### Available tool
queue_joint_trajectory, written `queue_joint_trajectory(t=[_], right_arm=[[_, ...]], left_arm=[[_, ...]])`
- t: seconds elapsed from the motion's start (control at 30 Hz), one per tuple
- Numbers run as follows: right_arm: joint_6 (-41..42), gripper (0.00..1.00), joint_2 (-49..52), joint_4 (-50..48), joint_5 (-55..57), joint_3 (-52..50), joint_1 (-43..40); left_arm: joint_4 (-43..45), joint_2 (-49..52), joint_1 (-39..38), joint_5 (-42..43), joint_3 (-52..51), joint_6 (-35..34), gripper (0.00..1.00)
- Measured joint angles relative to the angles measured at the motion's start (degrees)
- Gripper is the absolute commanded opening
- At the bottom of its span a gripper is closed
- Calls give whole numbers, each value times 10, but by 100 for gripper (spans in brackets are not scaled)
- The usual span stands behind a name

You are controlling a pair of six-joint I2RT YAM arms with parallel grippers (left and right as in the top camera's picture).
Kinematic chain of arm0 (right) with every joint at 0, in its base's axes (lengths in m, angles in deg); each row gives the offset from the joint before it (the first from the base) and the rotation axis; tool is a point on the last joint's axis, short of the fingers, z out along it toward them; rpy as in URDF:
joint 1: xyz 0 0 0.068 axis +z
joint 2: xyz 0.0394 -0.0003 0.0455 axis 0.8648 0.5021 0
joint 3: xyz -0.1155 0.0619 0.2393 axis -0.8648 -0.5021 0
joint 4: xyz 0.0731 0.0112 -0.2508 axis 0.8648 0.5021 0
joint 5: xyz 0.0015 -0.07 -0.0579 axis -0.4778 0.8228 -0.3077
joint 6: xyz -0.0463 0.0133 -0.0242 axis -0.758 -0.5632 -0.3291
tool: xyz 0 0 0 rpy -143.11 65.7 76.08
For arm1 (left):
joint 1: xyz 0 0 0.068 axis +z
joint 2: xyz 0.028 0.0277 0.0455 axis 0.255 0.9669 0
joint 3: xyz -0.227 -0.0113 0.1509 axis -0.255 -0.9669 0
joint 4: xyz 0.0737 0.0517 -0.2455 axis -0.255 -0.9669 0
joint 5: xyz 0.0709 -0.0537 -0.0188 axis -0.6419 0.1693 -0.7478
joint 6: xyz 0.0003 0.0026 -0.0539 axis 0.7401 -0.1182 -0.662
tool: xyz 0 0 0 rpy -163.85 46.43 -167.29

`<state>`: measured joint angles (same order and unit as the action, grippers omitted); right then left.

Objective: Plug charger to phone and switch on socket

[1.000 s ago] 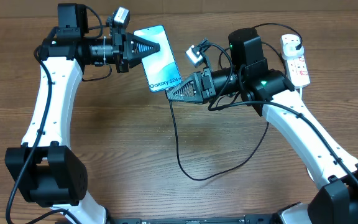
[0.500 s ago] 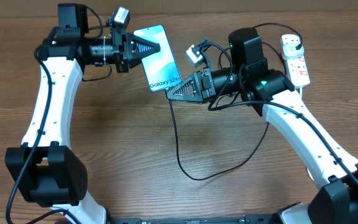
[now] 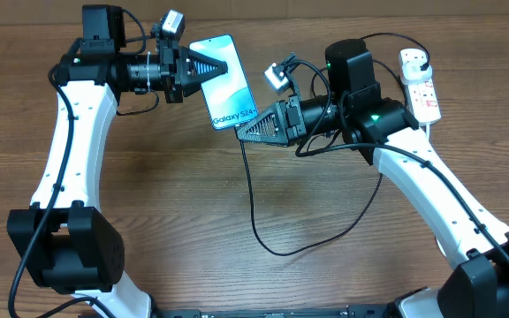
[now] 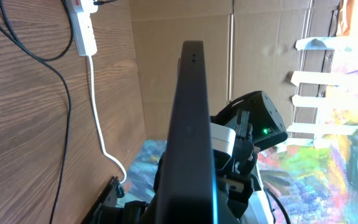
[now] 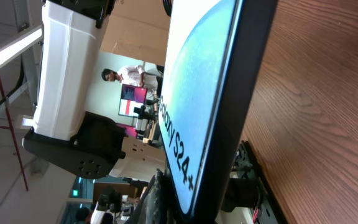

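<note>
The phone [image 3: 229,81], with a light blue screen and Galaxy text, is held off the table between both arms. My left gripper [image 3: 203,67] is shut on its upper left side. In the left wrist view the phone [image 4: 191,118] shows edge-on. My right gripper [image 3: 247,132] is at the phone's bottom edge, and the thin black charger cable [image 3: 253,212] comes out from its tip. The connector tip itself is hidden. In the right wrist view the phone's screen [image 5: 197,93] shows in the middle and its bottom edge sits between my fingers [image 5: 213,202]. The white socket [image 3: 419,85] lies at the far right.
The charger cable loops down across the wooden table [image 3: 193,221] and back up towards the socket. In the left wrist view the socket [image 4: 83,18] and its thick white lead [image 4: 97,106] lie on the table. A cardboard wall [image 4: 179,25] stands behind the table.
</note>
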<state>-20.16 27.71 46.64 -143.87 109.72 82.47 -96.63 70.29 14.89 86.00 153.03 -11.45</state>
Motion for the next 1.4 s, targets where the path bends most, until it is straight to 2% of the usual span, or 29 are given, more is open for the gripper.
queue_joint_trajectory(t=[0.2, 0.37, 0.43, 0.57, 0.67, 1.13, 1.2, 1.27, 1.4], right_arm=[[4, 5, 0, -1, 0, 0, 0], [5, 33, 0, -2, 1, 0, 0], [7, 38, 0, -1, 7, 0, 0], [5, 55, 0, -6, 44, 0, -2], [4, 62, 0, -5, 57, 0, -2], [-3, 66, 0, 34, 91, 0, -2], [-3, 69, 0, 34, 84, 0, -2], [-4, 76, 0, 35, 72, 0, -2], [-7, 80, 0, 41, 49, 0, -2]], left_arm=[[0, 0, 0, 1, 0, 0, 4], [0, 0, 0, -4, 0, 4, 4], [-2, 0, 0, -10, 0, 6, 4], [-12, 0, -17, -8, 0, 7, 4], [-11, 0, -30, -7, 0, 7, 4], [2, 0, -8, -46, 0, 6, 4], [2, 0, 0, -51, 0, 6, 4], [2, 0, 8, -56, 0, 6, 4], [2, 0, 18, -59, 0, 5, 4]])
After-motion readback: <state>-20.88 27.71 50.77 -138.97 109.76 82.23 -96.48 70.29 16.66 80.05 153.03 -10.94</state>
